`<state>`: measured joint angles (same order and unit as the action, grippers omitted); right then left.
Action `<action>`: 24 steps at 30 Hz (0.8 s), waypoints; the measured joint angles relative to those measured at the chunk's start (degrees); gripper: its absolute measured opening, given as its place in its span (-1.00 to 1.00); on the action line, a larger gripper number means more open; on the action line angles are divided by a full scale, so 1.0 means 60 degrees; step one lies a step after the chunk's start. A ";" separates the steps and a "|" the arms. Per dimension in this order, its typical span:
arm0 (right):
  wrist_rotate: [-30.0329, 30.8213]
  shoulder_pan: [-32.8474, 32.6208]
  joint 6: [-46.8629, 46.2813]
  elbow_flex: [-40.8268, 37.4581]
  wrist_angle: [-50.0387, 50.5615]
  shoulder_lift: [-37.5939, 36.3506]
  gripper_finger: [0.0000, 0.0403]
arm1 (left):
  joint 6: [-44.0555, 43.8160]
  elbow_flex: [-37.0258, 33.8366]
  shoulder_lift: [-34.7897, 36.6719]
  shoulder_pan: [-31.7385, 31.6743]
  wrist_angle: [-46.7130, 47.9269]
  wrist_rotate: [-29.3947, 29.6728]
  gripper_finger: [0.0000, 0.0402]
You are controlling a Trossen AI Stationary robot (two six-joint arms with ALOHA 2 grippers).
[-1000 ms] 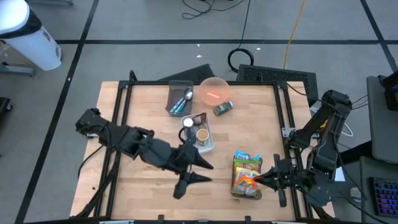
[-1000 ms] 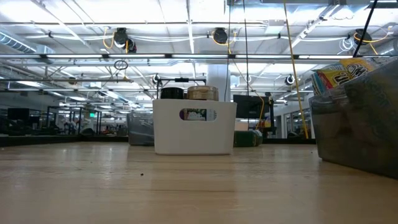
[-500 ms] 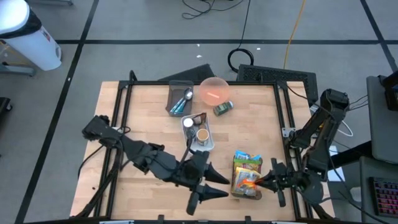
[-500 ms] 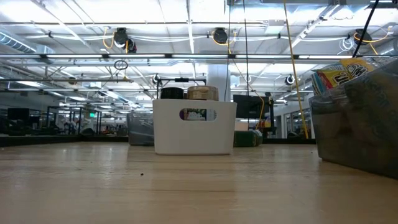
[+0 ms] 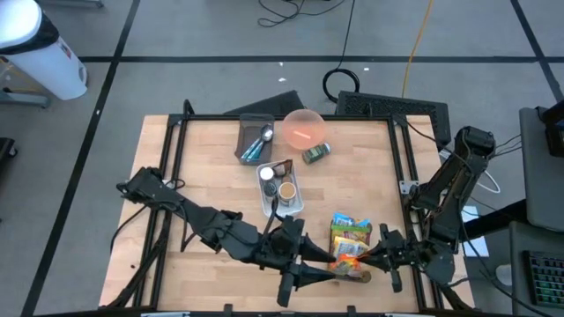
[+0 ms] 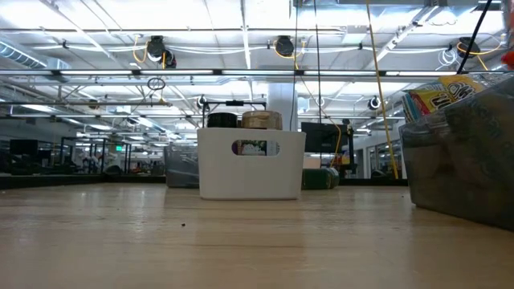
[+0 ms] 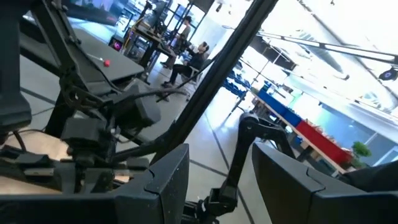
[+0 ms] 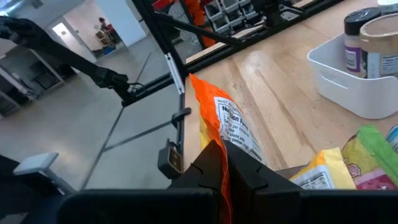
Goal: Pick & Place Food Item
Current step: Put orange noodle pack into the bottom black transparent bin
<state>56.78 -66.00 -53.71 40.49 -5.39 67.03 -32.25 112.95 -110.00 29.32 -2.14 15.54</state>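
- The right tool (image 8: 222, 163) pinches the thin orange snack packet (image 8: 225, 121) tight, holding it above the grey bin (image 5: 351, 272).
- The left tool (image 5: 324, 267) waits well above it, spread apart and empty.

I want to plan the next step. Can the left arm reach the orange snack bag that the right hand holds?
Probably yes: the left hand, open, sits well above the orange snack bag pinched in the right hand, nothing between them.

snack bin (image 6: 470, 152): cut off by frame edge | bag print (image 8: 239, 127): unreadable
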 joint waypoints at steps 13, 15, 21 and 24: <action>-0.0524 0.0317 -0.0499 -0.0004 -0.0002 0.0781 -1.00 | 0.0176 0.0000 -0.0007 0.0000 -0.0006 0.0001 -0.08; -0.0518 0.0317 -0.0566 -0.0004 0.0001 0.0896 -1.00 | 0.0176 0.0000 -0.0007 0.0000 0.0055 0.0001 -0.08; -0.0515 0.0317 -0.0930 -0.0004 -0.0002 0.1406 -1.00 | 0.0168 0.0000 -0.0007 0.0000 0.0093 0.0001 -0.08; -0.0468 0.0317 -0.1109 -0.0004 -0.0064 0.1652 -1.00 | 0.0155 0.0000 -0.0007 0.0000 0.0089 0.0001 -0.08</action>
<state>53.97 -64.10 -60.37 40.47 -5.78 76.94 -31.32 112.95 -110.04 29.32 -1.61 15.55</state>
